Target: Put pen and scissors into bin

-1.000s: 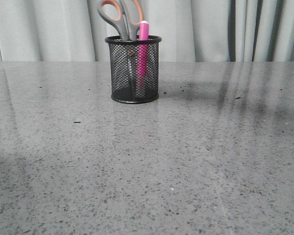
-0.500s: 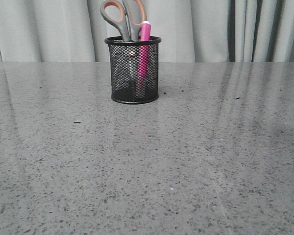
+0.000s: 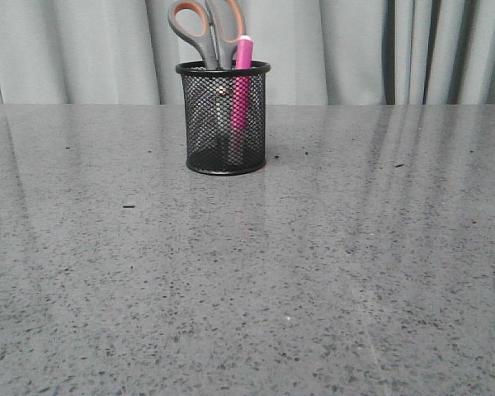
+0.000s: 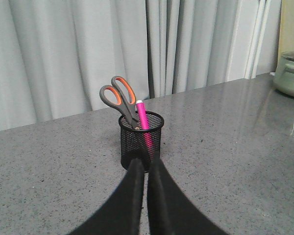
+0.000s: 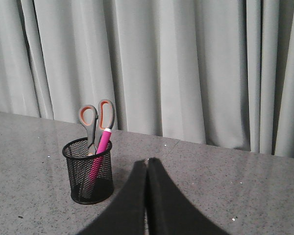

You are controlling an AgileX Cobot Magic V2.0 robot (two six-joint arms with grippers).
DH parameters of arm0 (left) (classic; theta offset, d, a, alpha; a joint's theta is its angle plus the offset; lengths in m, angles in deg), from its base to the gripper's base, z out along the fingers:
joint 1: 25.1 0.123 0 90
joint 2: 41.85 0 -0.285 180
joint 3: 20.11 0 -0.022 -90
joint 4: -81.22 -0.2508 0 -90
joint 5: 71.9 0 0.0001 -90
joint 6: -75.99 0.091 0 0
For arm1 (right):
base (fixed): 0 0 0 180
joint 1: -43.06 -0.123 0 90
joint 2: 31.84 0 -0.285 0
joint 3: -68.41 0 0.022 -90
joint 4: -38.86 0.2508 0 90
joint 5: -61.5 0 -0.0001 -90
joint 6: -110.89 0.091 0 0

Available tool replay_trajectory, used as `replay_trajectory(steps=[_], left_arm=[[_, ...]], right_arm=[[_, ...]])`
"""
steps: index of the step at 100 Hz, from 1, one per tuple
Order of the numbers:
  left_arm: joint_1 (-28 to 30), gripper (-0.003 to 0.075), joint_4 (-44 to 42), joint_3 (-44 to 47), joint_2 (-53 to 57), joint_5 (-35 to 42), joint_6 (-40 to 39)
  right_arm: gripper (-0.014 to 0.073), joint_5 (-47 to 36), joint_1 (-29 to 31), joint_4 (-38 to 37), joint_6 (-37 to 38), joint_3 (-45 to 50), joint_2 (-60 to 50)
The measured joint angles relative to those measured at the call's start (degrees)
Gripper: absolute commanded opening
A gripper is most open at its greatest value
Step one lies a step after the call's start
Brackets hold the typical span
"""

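The black mesh bin [image 3: 224,120] stands upright on the grey table at the back centre-left. The pink pen [image 3: 242,87] and the scissors [image 3: 208,29], handles up, stand inside it. No gripper shows in the front view. In the left wrist view my left gripper [image 4: 146,161] is shut and empty, pulled back from the bin [image 4: 141,140] holding the pen [image 4: 142,114] and scissors [image 4: 118,98]. In the right wrist view my right gripper [image 5: 147,161] is shut and empty, beside and apart from the bin [image 5: 90,171], pen [image 5: 101,149] and scissors [image 5: 97,117].
Grey curtains [image 3: 82,49] hang behind the speckled table [image 3: 313,272]. A pale green lidded pot [image 4: 290,73] stands at the table's far side in the left wrist view.
The scene sits very slightly lower in the front view and the shadow on the table at the right has faded. The bin, pen and scissors have not moved.
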Motion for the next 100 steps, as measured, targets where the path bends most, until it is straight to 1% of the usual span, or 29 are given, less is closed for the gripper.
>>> replay_trajectory(steps=[69, 83, 93, 100], left_arm=[[0.0, -0.002, -0.2, 1.0, 0.0, 0.4, 0.0], [0.8, -0.002, -1.4, 4.8, 0.0, 1.0, 0.7], [4.1, -0.002, -1.4, 9.9, 0.3, 3.0, 4.4], [7.3, -0.002, -0.9, 14.9, 0.9, 6.3, 5.9]], right_arm=[[-0.0073, 0.3, 0.0, 0.4, 0.3, 0.0, 0.0], [-0.0073, 0.3, 0.0, 0.5, 0.3, 0.0, 0.0], [-0.0073, 0.3, 0.0, 0.5, 0.3, 0.0, 0.0], [-0.0073, 0.3, 0.0, 0.5, 0.3, 0.0, 0.0]])
